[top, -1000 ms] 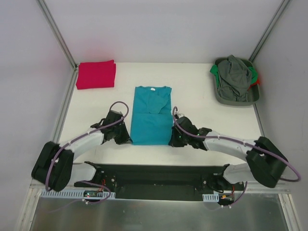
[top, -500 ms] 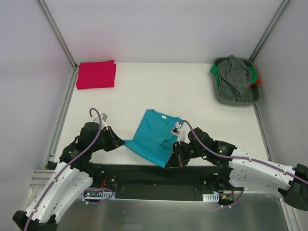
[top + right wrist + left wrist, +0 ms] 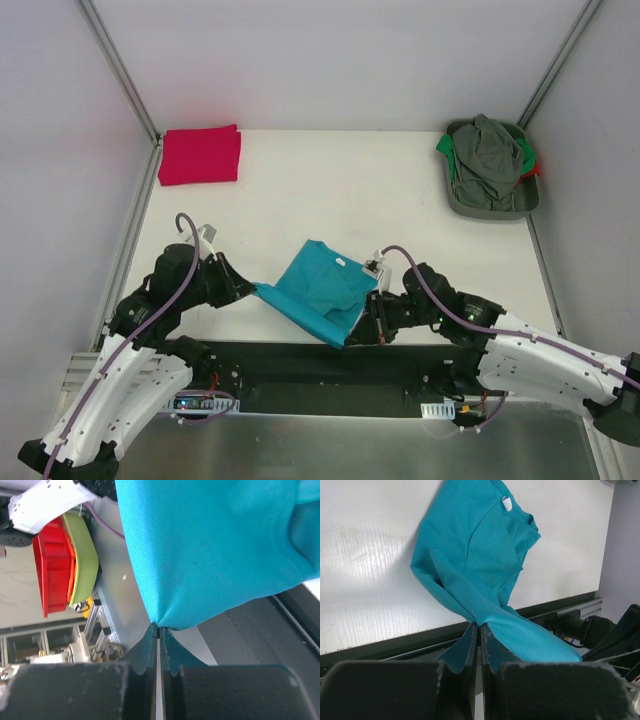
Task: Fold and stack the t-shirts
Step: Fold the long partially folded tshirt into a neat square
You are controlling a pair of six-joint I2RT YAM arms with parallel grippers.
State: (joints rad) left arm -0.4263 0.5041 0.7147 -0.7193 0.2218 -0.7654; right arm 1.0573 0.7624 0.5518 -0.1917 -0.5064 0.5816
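Observation:
The teal t-shirt (image 3: 320, 288) hangs lifted between both grippers near the table's front edge, its collar end with the small white label (image 3: 342, 263) trailing on the table. My left gripper (image 3: 252, 288) is shut on its left corner; in the left wrist view the gripper (image 3: 479, 626) pinches the teal cloth (image 3: 480, 555). My right gripper (image 3: 352, 340) is shut on the right corner; in the right wrist view the gripper (image 3: 158, 626) pinches the teal cloth (image 3: 210, 545). The red t-shirt (image 3: 200, 155) lies folded at the far left corner.
A grey-green bin (image 3: 487, 205) with grey, green and red garments (image 3: 487, 158) stands at the back right. Metal frame posts rise at both back corners. The black base rail (image 3: 300, 365) runs along the near edge.
Both grippers have lifted the teal shirt off the table and drawn its near edge back toward the front; the shirt turned askew and slid nearer. The red shirt has not moved.

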